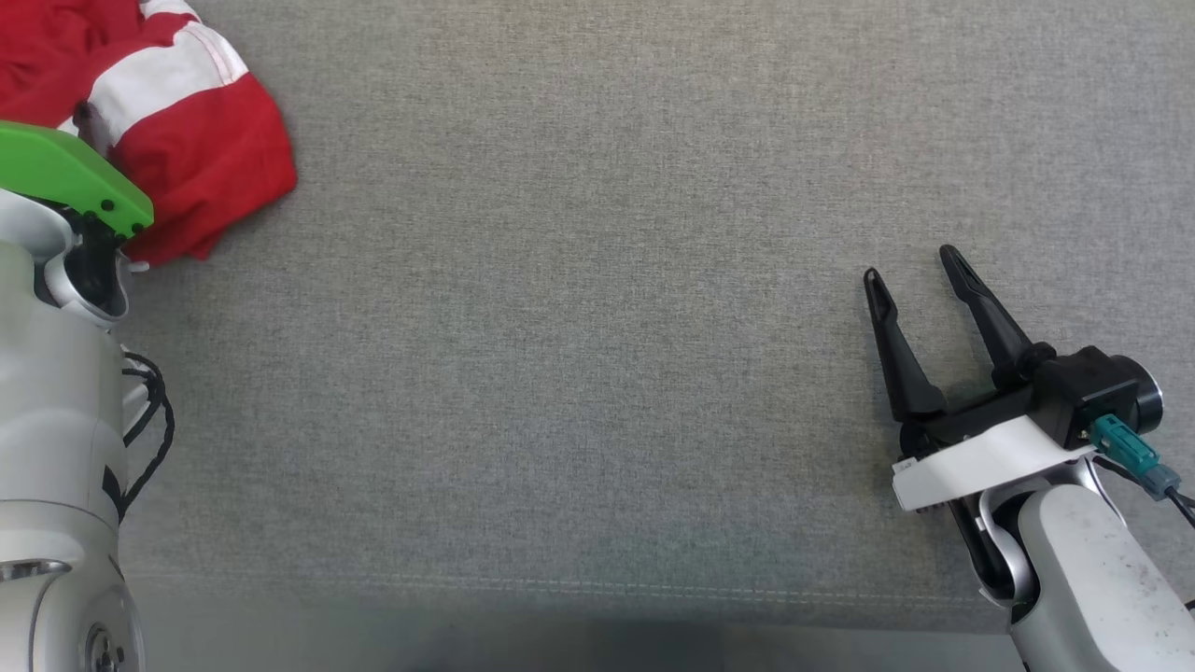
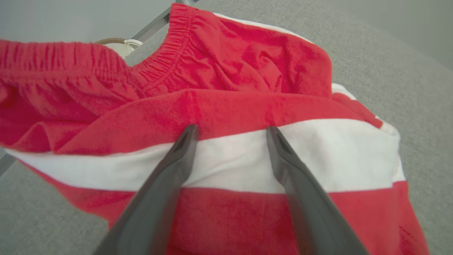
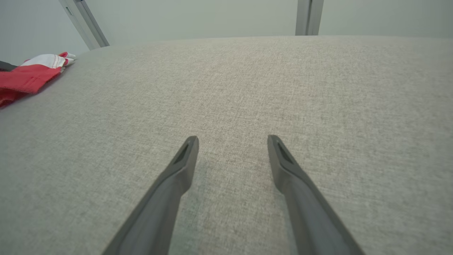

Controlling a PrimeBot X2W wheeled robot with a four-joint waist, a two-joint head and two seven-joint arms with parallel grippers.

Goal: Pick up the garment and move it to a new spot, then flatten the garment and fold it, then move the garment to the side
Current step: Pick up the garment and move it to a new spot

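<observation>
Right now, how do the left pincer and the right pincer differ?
The left pincer points at the red and white striped garment, tips over its white band; the right pincer points at the bare grey fabric surface. The left pincer is at that surface's far left, the right pincer at its near right. Both are open and hold nothing.

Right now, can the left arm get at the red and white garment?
Probably yes: the left claw is open and aimed straight at the garment, close to its white stripe, with nothing in between.
</observation>
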